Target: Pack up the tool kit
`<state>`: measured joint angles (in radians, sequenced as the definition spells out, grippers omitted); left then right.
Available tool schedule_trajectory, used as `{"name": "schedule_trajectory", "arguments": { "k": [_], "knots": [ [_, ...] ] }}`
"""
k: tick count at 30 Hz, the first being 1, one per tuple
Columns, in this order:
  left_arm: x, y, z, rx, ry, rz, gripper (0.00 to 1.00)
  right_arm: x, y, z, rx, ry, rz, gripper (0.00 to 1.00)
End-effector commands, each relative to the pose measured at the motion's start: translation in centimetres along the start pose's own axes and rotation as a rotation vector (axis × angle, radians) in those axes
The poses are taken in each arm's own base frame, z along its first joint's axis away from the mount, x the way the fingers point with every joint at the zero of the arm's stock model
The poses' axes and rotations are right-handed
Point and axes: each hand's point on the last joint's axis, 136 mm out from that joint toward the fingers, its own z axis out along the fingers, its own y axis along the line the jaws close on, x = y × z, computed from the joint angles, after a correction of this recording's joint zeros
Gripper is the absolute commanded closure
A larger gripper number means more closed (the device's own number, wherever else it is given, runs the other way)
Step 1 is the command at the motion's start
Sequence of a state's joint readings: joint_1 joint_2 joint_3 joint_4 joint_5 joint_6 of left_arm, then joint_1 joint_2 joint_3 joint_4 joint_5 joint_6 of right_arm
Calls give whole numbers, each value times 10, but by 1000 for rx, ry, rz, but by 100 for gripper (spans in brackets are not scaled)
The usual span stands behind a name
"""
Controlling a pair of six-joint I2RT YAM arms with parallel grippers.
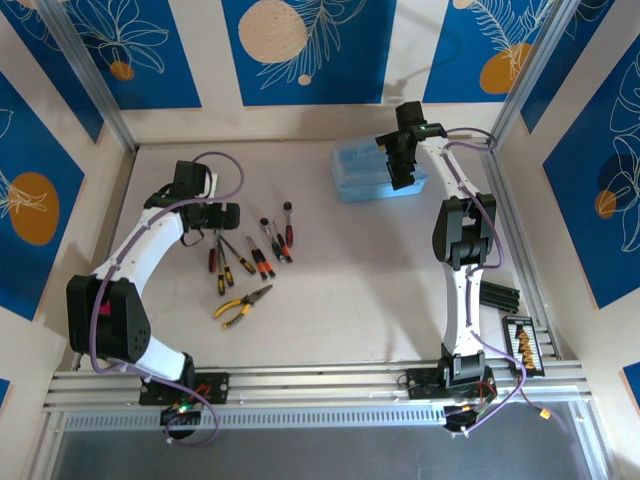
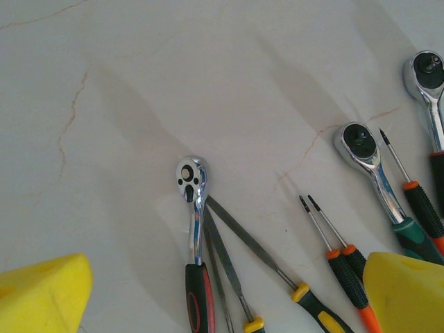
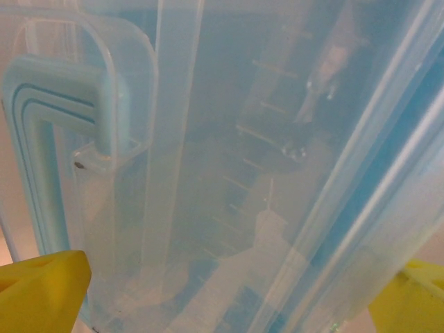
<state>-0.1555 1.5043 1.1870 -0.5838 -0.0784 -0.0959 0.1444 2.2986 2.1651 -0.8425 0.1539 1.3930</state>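
The light-blue translucent case (image 1: 375, 172) lies shut at the back right of the table. My right gripper (image 1: 403, 172) hovers over it, open. In the right wrist view the clear lid (image 3: 229, 159) and blue handle (image 3: 41, 139) sit close below, with my yellow fingertips (image 3: 41, 288) wide apart and my right gripper (image 3: 225, 298) empty. My left gripper (image 1: 218, 216) stands open over the loose tools (image 1: 250, 255). Below the left gripper (image 2: 222, 298) lie a red/black-handled ratchet (image 2: 192, 229), yellow/black-handled files (image 2: 257, 250) and orange-collared screwdrivers (image 2: 333, 243). The yellow-handled pliers (image 1: 243, 305) lie nearer the front.
Two more chrome ratchets (image 2: 368, 166) lie to the right of the files. A black rack of orange bits (image 1: 522, 343) sits at the right front corner. Aluminium rails (image 1: 320, 378) run along the near edge, and patterned walls close in the table.
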Motion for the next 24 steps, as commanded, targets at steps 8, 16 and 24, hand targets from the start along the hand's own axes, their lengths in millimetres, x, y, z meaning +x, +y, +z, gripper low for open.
{"name": "schedule_trajectory", "arguments": {
  "k": [8,16,24],
  "knots": [
    [1,0,-13,1,-26,29,0,13,-71,40,225,119,-264,1],
    [-3,-11,-14,60,-39,27,0,32,-116,40,275,233,-517,0],
    [-24,-49,-17,206,-68,99,0,32,-141,20,246,256,-597,0]
  ]
}}
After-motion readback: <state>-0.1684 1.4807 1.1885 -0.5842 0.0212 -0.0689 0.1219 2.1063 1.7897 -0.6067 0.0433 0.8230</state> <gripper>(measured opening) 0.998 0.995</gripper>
